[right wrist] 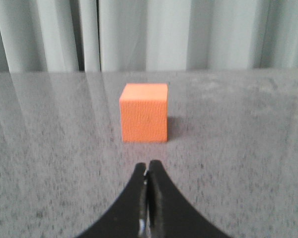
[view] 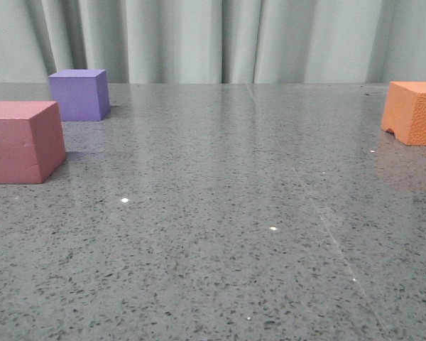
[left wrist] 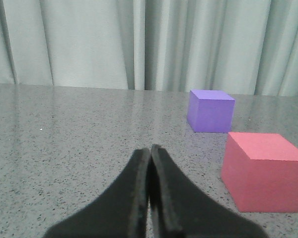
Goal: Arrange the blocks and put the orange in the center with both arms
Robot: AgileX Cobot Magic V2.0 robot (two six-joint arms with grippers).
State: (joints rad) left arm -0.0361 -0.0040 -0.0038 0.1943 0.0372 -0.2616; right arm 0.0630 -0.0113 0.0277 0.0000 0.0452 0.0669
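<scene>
Worktop: grey speckled stone, glossy, with a pale curtain behind its far edge.
Open room: the whole middle, from near edge to far edge, carries nothing, so there is free space for a row of 3.
Pink-red cube: at the left edge, partly cut off by the front view; the nearest of the 3 blocks.
Orange cube: at the right edge, also cut by the frame, with a small notch on its lower edge; well apart from the other 2.
Purple cube: toward the far left corner, just behind the pink-red one, a gap between them.
Left pincer: closed, holding nothing, low over the worktop, with both left-hand cubes ahead and off to one side.
Right pincer: closed and empty, lined up on the orange cube straight ahead, not touching.
Risk 1: a pincer reaching a cube while shut would likely shove it, perhaps off the side edge.
Risk 2: soft foam may deform or twist in a hard squeeze.
Risk 3: both arms heading for the middle could meet.
</scene>
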